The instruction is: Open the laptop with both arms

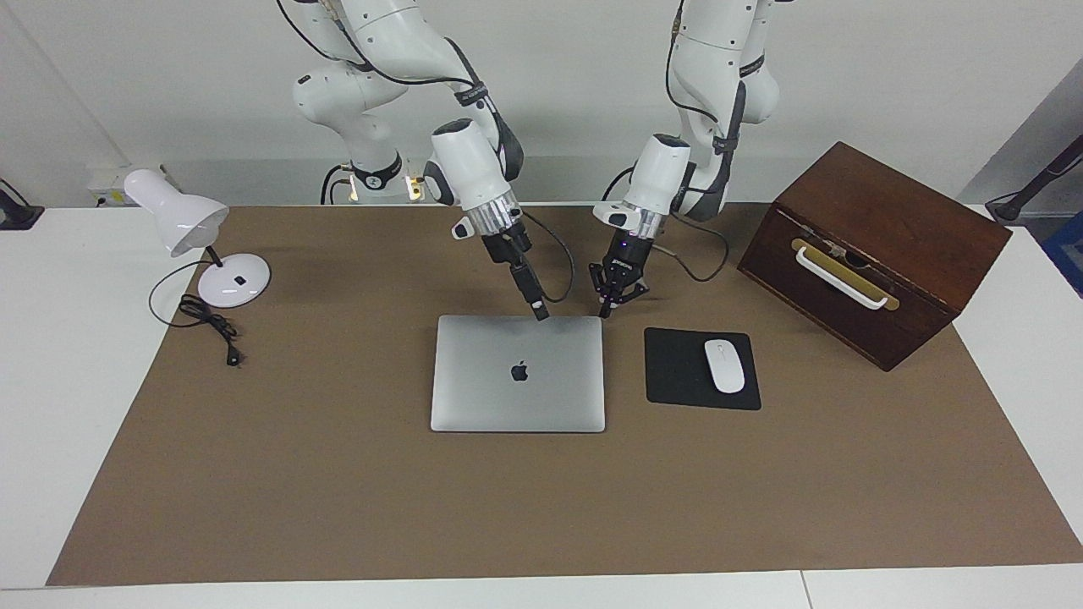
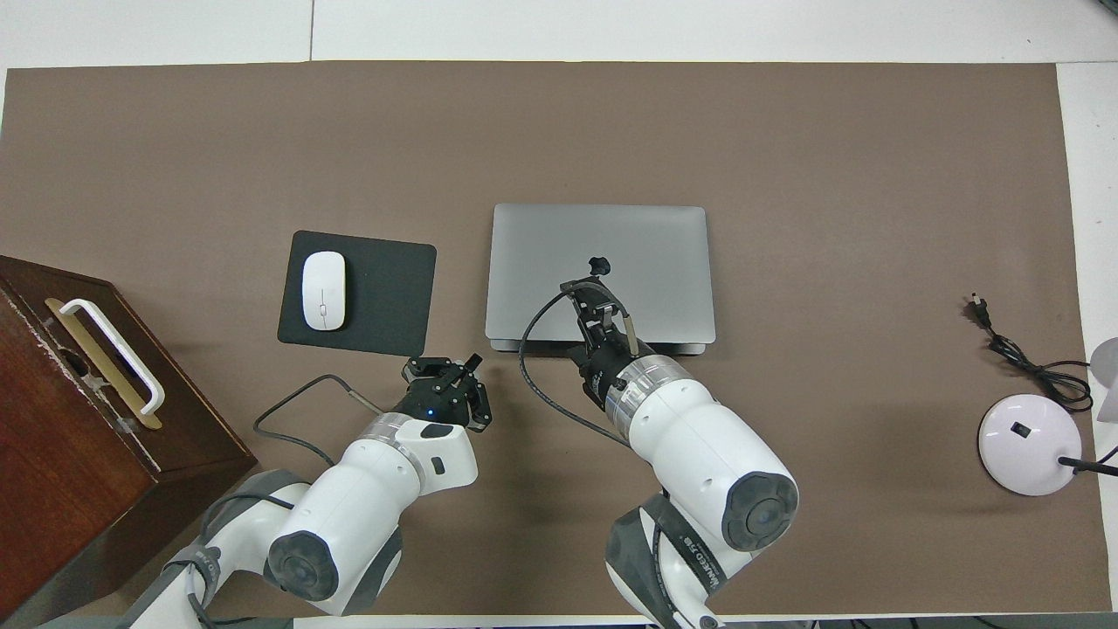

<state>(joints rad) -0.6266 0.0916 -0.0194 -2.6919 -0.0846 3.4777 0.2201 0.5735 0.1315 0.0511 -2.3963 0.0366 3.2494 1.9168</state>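
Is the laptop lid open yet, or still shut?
Shut. The laptop lies flat on the mat, logo up, no keyboard showing. The right gripper is at its robot-side edge.

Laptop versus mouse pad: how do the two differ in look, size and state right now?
The laptop is silver-grey with a dark logo on its lid; the mouse pad is plain black. The laptop is clearly larger than the mouse pad. The laptop is closed with nothing resting on its lid, while the mouse pad carries a white mouse. Both lie flat, side by side on the brown mat, the mouse pad toward the left arm's end.
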